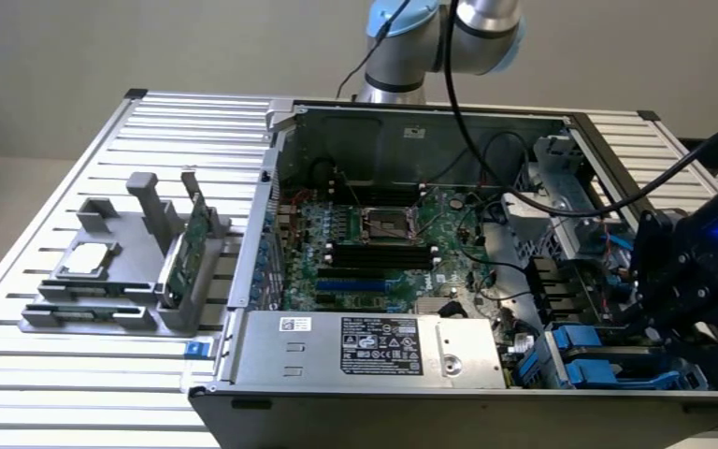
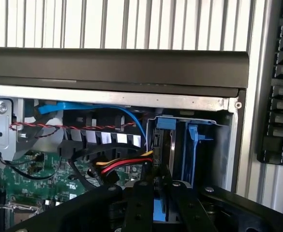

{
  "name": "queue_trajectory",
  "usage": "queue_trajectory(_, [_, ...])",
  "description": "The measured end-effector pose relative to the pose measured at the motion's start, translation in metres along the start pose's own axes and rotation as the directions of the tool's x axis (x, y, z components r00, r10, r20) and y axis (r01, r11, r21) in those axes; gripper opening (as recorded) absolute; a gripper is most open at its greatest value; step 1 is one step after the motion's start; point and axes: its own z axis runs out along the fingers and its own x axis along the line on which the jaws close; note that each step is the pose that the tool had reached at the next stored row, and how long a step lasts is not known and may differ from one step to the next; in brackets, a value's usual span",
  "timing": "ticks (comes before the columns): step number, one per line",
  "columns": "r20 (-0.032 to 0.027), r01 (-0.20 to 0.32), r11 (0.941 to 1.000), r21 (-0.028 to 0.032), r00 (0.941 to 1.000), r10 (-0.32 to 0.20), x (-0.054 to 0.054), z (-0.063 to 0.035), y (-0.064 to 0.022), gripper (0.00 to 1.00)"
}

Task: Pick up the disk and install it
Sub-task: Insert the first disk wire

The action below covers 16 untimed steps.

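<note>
While the jaws sit closed on the near edge of the disk [image 2: 161,150], as far as the wrist view tells, it stands on edge inside the drive bay [image 2: 218,145] at a corner of the computer case [image 1: 409,136]; seating it well, I judge, means keeping it parallel to the blue guide [image 2: 194,140] just beside it and pressing straight along the bay without tilt; the red and yellow cables [image 2: 122,166] lie near its connector end and should not get pinched. Besides the bay, the case holds the motherboard [image 1: 372,234] and the power supply [image 1: 372,346]; on the tabletop [image 1: 72,393], at the exterior view's left, a grey holder [image 1: 97,318] carries a processor chip [image 1: 89,260] lying flat and a green card [image 1: 184,253] upright in a slot.
</note>
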Motion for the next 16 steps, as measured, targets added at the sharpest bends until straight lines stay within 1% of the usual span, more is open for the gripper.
queue_trajectory(1, [0.0067, 0.0, 1.0, 0.0004, 1.0, 0.0, 0.0017, 0.0003, 0.0003, 0.17])
queue_trajectory(2, [0.0117, 0.0, 1.0, 0.0006, 0.9999, 0.0, 0.0035, 0.0006, 0.0004, 0.17])
queue_trajectory(3, [0.0149, 0.0, 1.0, 0.0007, 0.9999, 0.0, 0.0045, 0.0006, 0.0006, 0.17])
queue_trajectory(7, [0.0168, 0.0, 1.0, 0.0009, 0.9999, 0.0, 0.0047, 0.0008, 0.0006, 0.17])
queue_trajectory(11, [0.0168, 0.0, 1.0, 0.0007, 0.9999, 0.0, 0.0048, 0.0007, 0.0007, 0.17])
queue_trajectory(16, [0.0168, 0.001, 1.0, -0.0013, 0.9999, -0.001, 0.0047, 0.0009, 0.0024, 0.17])
